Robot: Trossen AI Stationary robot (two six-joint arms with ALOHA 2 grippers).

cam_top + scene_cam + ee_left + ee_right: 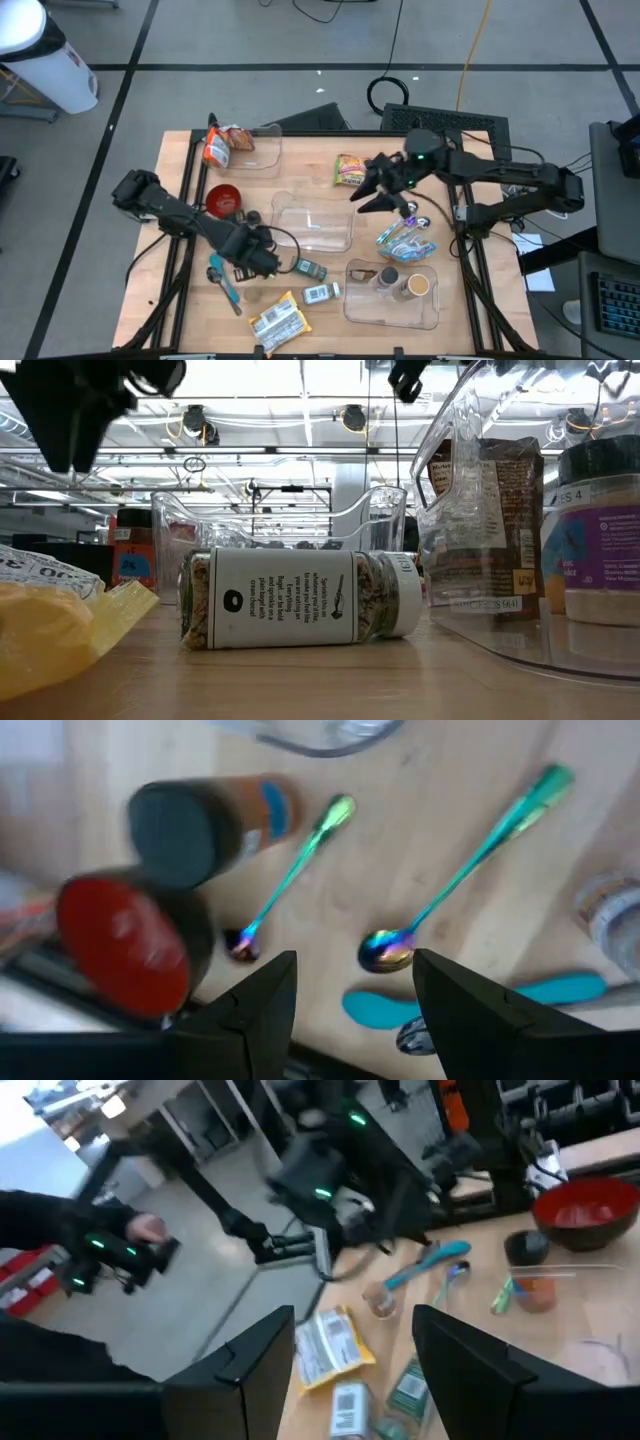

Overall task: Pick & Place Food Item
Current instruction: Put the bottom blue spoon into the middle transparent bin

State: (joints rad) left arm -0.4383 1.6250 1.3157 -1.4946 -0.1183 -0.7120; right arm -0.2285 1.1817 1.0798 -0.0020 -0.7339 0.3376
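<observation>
Both grippers hang above the wooden table (180, 290) with their fingers spread and nothing between them. On the left, the left gripper (268, 262) hovers over the left middle of the table, above the spoons; its wrist view looks down past two dark fingers (255, 1020) at two iridescent spoons (455, 865), a teal utensil (470, 1000), a dark-capped bottle (200, 825) and a red bowl (125, 945). On the right, the right gripper (372, 192) is raised over the middle of the table, above the far right corner of an empty clear container (312, 222). A yellow and green snack bag (351, 170) lies just behind it. A crumpled blue wrapper (405, 240) lies to its near right. Near the front, a spice jar with a white label (300, 598) lies on its side, close to a yellow-edged packet (278, 320). At front right a clear tray (390, 305) holds jars. A second clear container (250, 150) at far left holds an orange snack bag (216, 148).
</observation>
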